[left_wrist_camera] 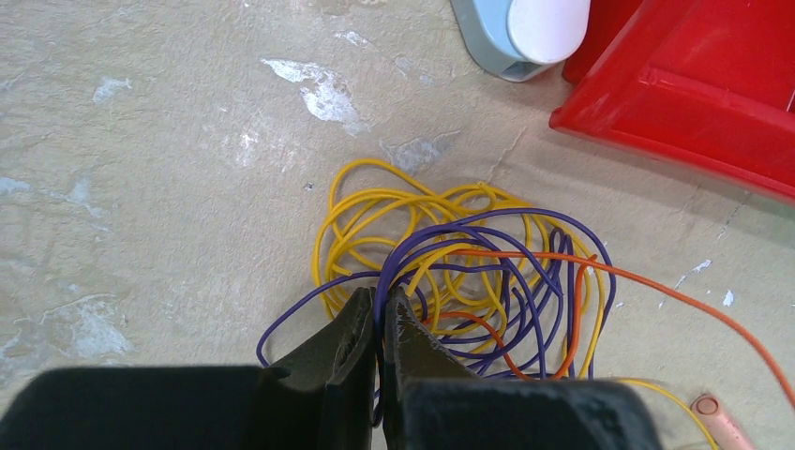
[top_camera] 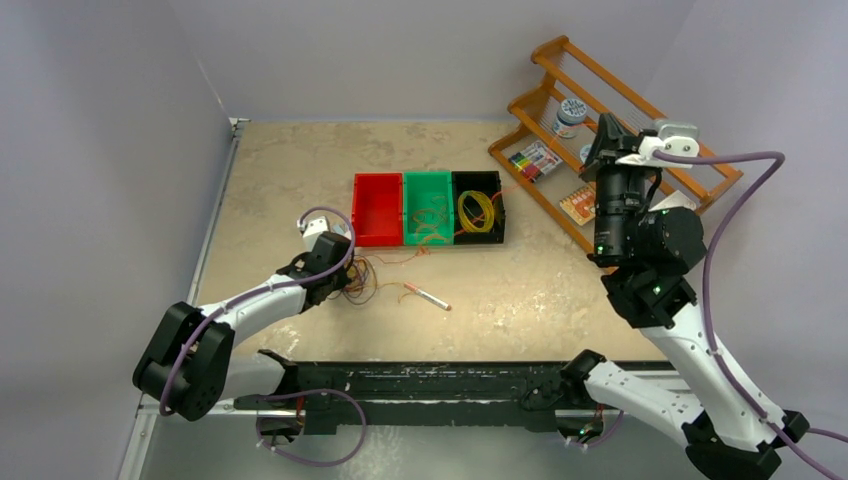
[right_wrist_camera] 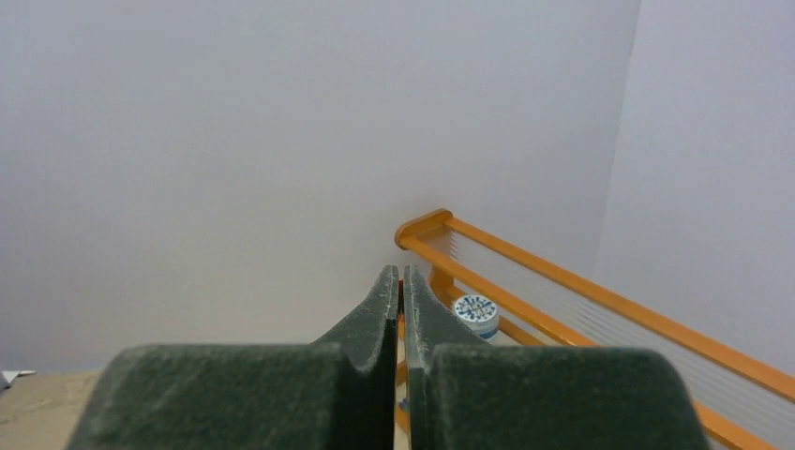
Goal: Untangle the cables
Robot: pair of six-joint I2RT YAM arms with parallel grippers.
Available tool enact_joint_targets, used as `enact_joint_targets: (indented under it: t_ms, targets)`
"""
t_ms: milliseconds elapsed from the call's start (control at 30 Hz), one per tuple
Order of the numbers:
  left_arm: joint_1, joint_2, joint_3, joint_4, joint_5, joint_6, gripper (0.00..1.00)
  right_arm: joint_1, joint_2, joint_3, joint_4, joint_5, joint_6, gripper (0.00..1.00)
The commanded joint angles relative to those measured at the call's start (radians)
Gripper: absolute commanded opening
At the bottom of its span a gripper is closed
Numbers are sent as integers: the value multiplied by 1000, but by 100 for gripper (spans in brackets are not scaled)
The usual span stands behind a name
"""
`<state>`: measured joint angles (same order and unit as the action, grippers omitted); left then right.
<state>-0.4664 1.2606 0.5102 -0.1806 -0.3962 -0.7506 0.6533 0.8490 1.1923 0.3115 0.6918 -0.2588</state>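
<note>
Far left, the left gripper (left_wrist_camera: 380, 300) is sitting low over the worktop (top_camera: 520, 290) with its jaws pressed nearly together. A purple strand is running straight down into the slit between them, so I'm reading that as a pinch on one wire. Just ahead of it the cables (left_wrist_camera: 469, 272) are lying in a loose heap on the worktop, a little nearer than the near left corner of the red bin (top_camera: 378, 180). Yellow loops are sitting underneath, purple coils are crossing over them, and one orange strand is trailing off to the right. These wires are looking thin, light and floppy, with a slick jacket. A single strand is likely to slide through a soft pinch, and tugging one loop is likely to drag the whole heap along. A free end or an outer loop is looking like a better hold than the crossed middle. Right of the heap a pinkish pen (top_camera: 427, 296) is lying. Further right, the green bin (top_camera: 428, 176) and the black bin (top_camera: 478, 176) are holding more wire. Far right, the right gripper (right_wrist_camera: 397, 281) is hanging high, jaws together on a thin orange wire, pointing toward the wall by the wooden rack (top_camera: 640, 101)
</note>
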Motion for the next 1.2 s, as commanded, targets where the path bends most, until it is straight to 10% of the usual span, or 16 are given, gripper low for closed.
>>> enact_joint_targets:
  t_ms: [0,867,1167]
  targets:
    - [6,-10,6,-2,-47,-22,0,-4,-34,16,88,47,-54,0]
    - [50,-7,11,5,-55,-31,0,-3,-177,-16,200,123,-230,0]
    - [50,-190,74,-66,-48,55,56,-4,-108,14,88,-42,-161,0]
